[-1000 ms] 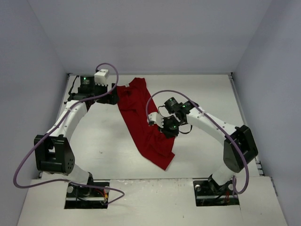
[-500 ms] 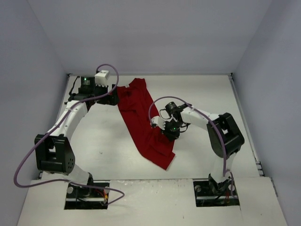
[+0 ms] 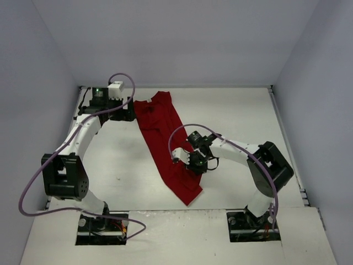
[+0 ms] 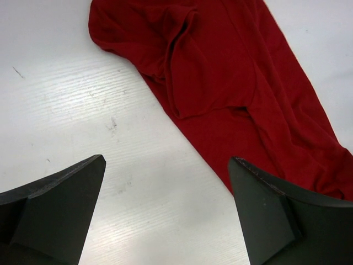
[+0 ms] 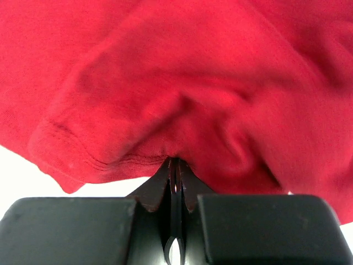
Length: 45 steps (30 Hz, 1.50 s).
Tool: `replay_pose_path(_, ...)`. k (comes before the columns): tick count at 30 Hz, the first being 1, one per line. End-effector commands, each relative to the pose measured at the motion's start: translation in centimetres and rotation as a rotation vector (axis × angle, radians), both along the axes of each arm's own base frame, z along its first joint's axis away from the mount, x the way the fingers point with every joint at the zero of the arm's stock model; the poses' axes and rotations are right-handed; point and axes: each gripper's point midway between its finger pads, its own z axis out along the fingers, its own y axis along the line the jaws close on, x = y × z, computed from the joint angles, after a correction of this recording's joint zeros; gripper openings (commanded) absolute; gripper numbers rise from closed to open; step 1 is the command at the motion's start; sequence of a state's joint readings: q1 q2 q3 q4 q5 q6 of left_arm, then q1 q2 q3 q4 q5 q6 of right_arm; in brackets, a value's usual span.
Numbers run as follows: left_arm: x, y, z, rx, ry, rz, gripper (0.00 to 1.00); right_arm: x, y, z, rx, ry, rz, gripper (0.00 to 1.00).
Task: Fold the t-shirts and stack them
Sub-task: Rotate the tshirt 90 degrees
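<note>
T-shirt point(image 3: 165, 138): dark red, folded lengthwise, strung out as a long rumpled strip on white table point(image 3: 110, 160). Runs from far end nr back edge down toward arm bases. Sleeve and body bunched over each other at far end, w/ creases along the length.

Right gripper point(image 5: 174, 165): pinched fully shut on a stitched edge at the strip's right side, lower half. Thin bite only, cloth puckered at the tips.

Left gripper point(image 4: 165, 160): spread wide, nothing between the fingers, hanging over bare table just beside the far left end of the cloth. Can't tell if right-hand finger touches the fabric.

Step in hand, prob: laying down and straightening the lengthwise fold. No stack begun, no 2nd shirt in view.

Next move calls for: bringing left down onto the bunched far end and closing on the folded layers. Then pulling apart w/ right to flatten. Need gentle tension, since so small a pinch could slip off the edge.
</note>
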State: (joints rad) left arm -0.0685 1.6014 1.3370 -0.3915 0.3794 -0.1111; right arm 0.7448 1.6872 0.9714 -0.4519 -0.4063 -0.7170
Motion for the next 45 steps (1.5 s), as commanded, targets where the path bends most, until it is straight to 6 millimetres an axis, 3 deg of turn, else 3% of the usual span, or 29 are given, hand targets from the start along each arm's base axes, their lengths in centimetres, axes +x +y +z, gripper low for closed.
replay_pose_path(1,0.2,-0.3,0.5,-0.055,0.042,0.018,0.93,-2.8,1.6,2.5,0.015,0.072,0.006,0.0)
replay_pose_path(5,-0.1,-1.6,-0.3,-0.111,0.098,-0.02,0.93,-6.4,4.9,5.1,0.077,0.168,0.146,0.0)
replay_pose_path(7,0.0,-1.8,-0.5,-0.12,0.106,-0.025,0.93,-7.7,6.0,5.9,0.086,0.127,0.223,0.0)
replay_pose_path(9,0.4,-2.5,-1.2,-0.12,0.123,-0.038,0.93,-8.5,8.1,8.2,0.149,0.08,0.283,0.0)
replay_pose_path(14,3.0,-5.0,-2.6,-0.033,0.11,-0.093,0.93,-6.1,10.3,13.0,0.257,-0.036,0.254,0.0)
replay_pose_path(17,5.0,-6.9,-2.9,0.006,0.084,-0.127,0.92,-2.7,9.2,13.7,0.26,-0.093,0.176,0.0)
replay_pose_path(18,5.5,-7.8,-3.0,0.02,0.078,-0.145,0.89,-0.6,8.0,13.9,0.265,-0.106,0.112,0.0)
replay_pose_path(20,6.2,-8.7,-3.5,0.034,0.084,-0.155,0.83,1.1,7.2,14.6,0.288,-0.123,0.059,0.0)
replay_pose_path(21,6.7,-9.2,-4.1,0.047,0.101,-0.15,0.74,3.9,5.3,15.3,0.305,-0.149,-0.038,0.0)
replay_pose_path(22,6.9,-9.5,-4.8,0.055,0.123,-0.15,0.68,4.3,5.0,15.7,0.315,-0.154,-0.055,0.0)
replay_pose_path(24,6.7,-9.7,-7.5,0.105,0.214,-0.133,0.59,7.7,1.7,16.0,0.321,-0.168,-0.196,0.0)
replay_pose_path(25,7.3,-9.4,-7.8,0.127,0.218,-0.102,0.58,8.3,0.9,16.0,0.33,-0.158,-0.23,0.0)
replay_pose_path(30,9.1,-9.0,-10.9,0.174,0.255,-0.04,0.58,8.2,-1.5,14.4,0.306,-0.128,-0.284,0.0)
replay_pose_path(31,9.9,-9.6,-10.3,0.169,0.229,-0.048,0.58,7.9,-1.8,14.0,0.297,-0.12,-0.29,0.0)
replay_pose_path(32,10.0,-9.8,-11.4,0.189,0.249,-0.067,0.6,7.8,-2.0,13.8,0.294,-0.118,-0.293,0.0)
replay_pose_path(33,10.5,-10.4,-10.8,0.189,0.229,-0.078,0.6,7.8,-2.0,13.8,0.291,-0.119,-0.295,0.0)
replay_pose_path(37,10.8,-14.4,-12.5,0.197,0.244,-0.203,0.66,7.3,-2.4,12.9,0.272,-0.095,-0.308,0.0)
replay_pose_path(39,11.7,-16.9,-12.0,0.173,0.192,-0.275,0.74,7.2,-2.5,12.6,0.267,-0.086,-0.308,0.0)
replay_pose_path(43,12.9,-18.6,-10.1,0.144,0.111,-0.344,0.83,6.9,-2.5,12.1,0.26,-0.071,-0.306,0.0)
replay_pose_path(45,13.5,-18.3,-6.9,0.167,0.026,-0.379,0.89,6.8,-2.5,12.4,0.272,-0.082,-0.297,0.0)
